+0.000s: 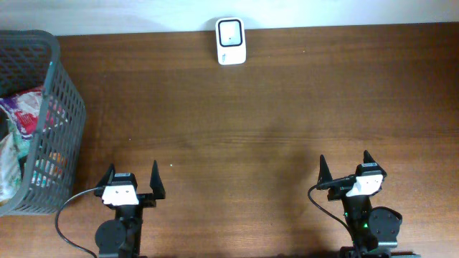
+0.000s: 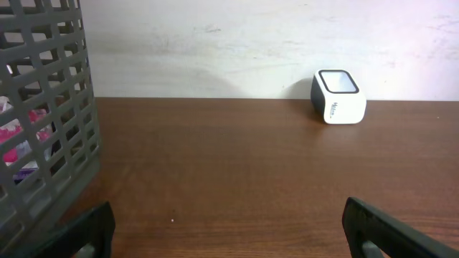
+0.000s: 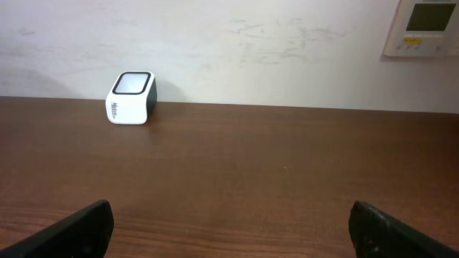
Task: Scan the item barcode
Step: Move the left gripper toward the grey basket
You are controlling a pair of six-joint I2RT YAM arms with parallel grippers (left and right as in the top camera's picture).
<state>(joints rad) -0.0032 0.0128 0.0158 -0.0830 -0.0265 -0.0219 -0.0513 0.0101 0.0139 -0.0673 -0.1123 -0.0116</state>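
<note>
The items to scan lie in the grey mesh basket (image 1: 63, 122) at the left edge of the surface (image 1: 258, 122); through its wall show colourful printed packets (image 1: 27, 107), heaped and partly hidden, so no barcode can be made out; the scanner (image 1: 231, 41) stands at the far edge, about the middle, well apart from the basket. The left hand (image 1: 132, 173) hovers near the basket's near right corner, spread wide and empty; the right hand (image 1: 345, 163) is likewise wide and empty at the near right. The packets look like thin film wrappers, so probably light, soft, crinkly and somewhat slippery; a pinch across a flat edge or sealed seam of the topmost one would likely hold best, firm yet gentle, leaving the printed face uncovered.
</note>
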